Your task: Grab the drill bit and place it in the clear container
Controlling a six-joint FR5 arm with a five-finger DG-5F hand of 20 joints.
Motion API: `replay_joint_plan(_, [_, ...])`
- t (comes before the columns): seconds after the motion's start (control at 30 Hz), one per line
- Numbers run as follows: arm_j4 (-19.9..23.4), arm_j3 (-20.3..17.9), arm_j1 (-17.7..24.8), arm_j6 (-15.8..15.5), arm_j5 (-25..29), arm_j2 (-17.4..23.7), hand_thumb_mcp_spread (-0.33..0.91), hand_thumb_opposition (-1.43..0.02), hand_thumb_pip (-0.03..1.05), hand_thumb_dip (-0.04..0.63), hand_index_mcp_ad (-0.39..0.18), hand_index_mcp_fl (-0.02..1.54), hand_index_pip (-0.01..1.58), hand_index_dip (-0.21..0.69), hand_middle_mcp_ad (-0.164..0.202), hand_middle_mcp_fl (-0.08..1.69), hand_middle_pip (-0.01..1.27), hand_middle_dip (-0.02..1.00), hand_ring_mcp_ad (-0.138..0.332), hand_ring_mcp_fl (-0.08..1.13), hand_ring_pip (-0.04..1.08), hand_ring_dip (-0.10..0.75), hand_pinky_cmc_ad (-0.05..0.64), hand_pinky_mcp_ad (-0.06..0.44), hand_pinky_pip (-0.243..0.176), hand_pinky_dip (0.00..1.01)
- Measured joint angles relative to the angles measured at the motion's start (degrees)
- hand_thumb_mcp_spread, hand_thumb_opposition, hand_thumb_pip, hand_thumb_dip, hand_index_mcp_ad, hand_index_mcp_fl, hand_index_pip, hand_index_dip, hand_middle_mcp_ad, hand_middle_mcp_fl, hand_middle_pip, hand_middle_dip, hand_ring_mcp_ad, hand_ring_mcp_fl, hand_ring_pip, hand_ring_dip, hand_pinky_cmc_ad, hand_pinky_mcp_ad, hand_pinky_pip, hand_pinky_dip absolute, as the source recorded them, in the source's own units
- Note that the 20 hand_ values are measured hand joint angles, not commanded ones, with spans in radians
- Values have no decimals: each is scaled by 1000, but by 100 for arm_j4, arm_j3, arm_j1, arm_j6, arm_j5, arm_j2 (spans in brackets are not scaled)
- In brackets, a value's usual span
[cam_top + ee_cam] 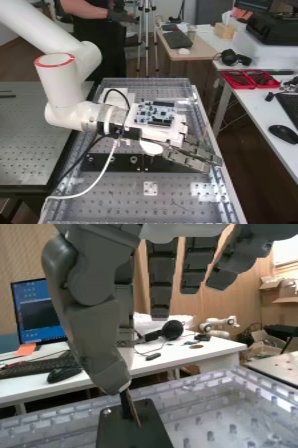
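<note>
drill bit point(134, 413) stood, slim and dark, at the black block point(151, 431), just below the thumb's tip; we judged the grasp and the placing in what seemed the clear container point(219, 424) both left to do. we found the hand point(188, 155) open, fingers straight, gripping nothing, though we couldn't tell whether its thumb touched the bit.
</note>
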Motion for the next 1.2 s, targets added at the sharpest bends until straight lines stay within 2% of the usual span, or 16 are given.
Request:
replay_joint_plan(0.27, [-220,-53,-19,-154,34,498,709,-937,417,265,-166,742,1183,220,66,365,136,229,108,96,98,68,311,133,-59,190])
replay_joint_plan(0.5, [-467,-221,64,-438,82,1207,710,-939,417,265,-166,759,1171,220,66,356,136,229,108,96,98,68,311,133,-59,190])
replay_joint_plan(0.67, [-748,-342,263,-598,200,1767,707,-942,415,265,-166,773,1134,220,66,360,133,227,112,96,101,68,311,133,-59,190])
replay_joint_plan(0.83, [-1033,-474,667,-636,317,2290,709,-962,415,265,-166,813,1082,216,70,360,136,229,110,96,98,68,311,133,-59,190])
replay_joint_plan(1.03, [-1087,-568,1065,-557,279,2489,710,-969,415,265,-166,845,1052,239,66,361,136,229,106,96,101,79,307,131,-59,190])
replay_joint_plan(1.13, [-1092,-571,1269,-469,208,2503,710,-969,415,267,-166,857,1033,260,70,365,136,229,127,96,99,82,311,133,-59,190])
replay_joint_plan(1.2, [-1081,-557,1413,-410,138,2485,710,-969,415,267,-166,853,1018,269,68,361,133,227,124,96,93,84,311,134,-59,190])
